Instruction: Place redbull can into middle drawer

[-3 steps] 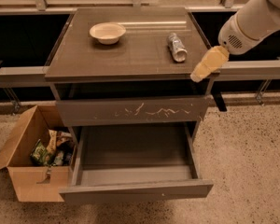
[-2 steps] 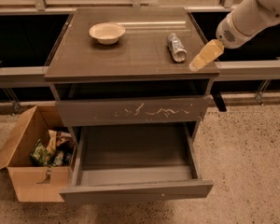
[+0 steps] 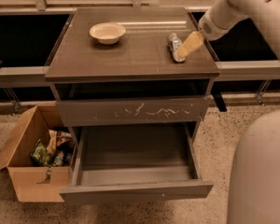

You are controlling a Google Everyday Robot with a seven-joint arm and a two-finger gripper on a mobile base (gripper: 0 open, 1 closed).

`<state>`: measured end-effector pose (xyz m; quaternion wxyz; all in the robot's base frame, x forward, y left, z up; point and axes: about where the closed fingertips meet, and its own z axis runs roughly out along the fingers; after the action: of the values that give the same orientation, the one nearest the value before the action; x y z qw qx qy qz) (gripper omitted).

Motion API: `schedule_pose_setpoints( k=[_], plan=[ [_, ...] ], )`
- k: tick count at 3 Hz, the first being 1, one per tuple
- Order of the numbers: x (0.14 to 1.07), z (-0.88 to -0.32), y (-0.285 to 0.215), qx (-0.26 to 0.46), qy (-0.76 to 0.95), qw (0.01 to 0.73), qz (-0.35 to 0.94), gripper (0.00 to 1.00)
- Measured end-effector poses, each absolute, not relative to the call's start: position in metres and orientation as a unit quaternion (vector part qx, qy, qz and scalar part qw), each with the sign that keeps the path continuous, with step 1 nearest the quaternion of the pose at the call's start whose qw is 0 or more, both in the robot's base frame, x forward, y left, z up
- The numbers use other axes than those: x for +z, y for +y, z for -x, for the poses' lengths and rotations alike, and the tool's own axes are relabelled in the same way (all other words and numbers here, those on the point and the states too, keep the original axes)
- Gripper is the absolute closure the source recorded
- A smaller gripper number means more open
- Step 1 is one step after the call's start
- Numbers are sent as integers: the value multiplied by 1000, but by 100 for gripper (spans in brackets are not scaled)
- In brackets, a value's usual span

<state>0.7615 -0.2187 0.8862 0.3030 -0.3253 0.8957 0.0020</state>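
The redbull can [image 3: 174,45], slim and silvery with bluish marks, lies on its side at the right of the cabinet top [image 3: 130,55]. My gripper [image 3: 189,45], with yellowish fingers, reaches in from the upper right and hovers just above the can's near end. The middle drawer [image 3: 135,169] is pulled open below, its grey inside bare, its plain front panel [image 3: 135,192] nearest me. Above it is a shut drawer front with white scratches [image 3: 149,111].
A cream bowl [image 3: 107,32] stands at the back left of the top. An open cardboard box [image 3: 35,155] with packets sits on the floor at the left. A white rounded part of the robot [image 3: 259,171] fills the lower right.
My gripper has moved to the left, from beyond the top's right edge to just above the can. The can and the drawer have not moved.
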Motion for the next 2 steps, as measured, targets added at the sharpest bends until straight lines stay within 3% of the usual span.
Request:
schedule_pose_setpoints(
  k=[2],
  plan=[
    [873, -782, -197, 8, 904, 309, 297, 0]
  ],
)
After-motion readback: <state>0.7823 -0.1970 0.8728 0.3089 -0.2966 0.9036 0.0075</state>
